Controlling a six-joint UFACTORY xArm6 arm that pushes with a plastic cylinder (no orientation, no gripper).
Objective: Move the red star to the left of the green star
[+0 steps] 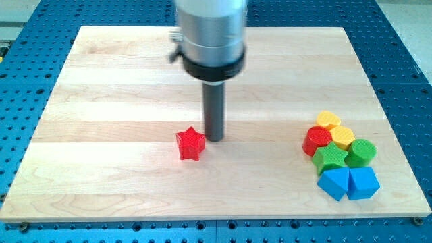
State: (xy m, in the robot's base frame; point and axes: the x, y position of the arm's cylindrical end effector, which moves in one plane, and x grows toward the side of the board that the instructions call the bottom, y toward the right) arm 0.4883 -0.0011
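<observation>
The red star [191, 143] lies on the wooden board [101, 101] a little left of the middle, toward the view's bottom. My tip [214, 139] stands just to the star's right, close to or touching its right edge. The green star [330, 159] sits far off at the view's right inside a tight cluster of blocks.
The cluster at the right holds a red round block [316, 140], two yellow blocks [329, 119] [343, 136], a green round block [361, 152] and two blue blocks [334, 182] [364, 183]. The board's right edge runs just beyond them.
</observation>
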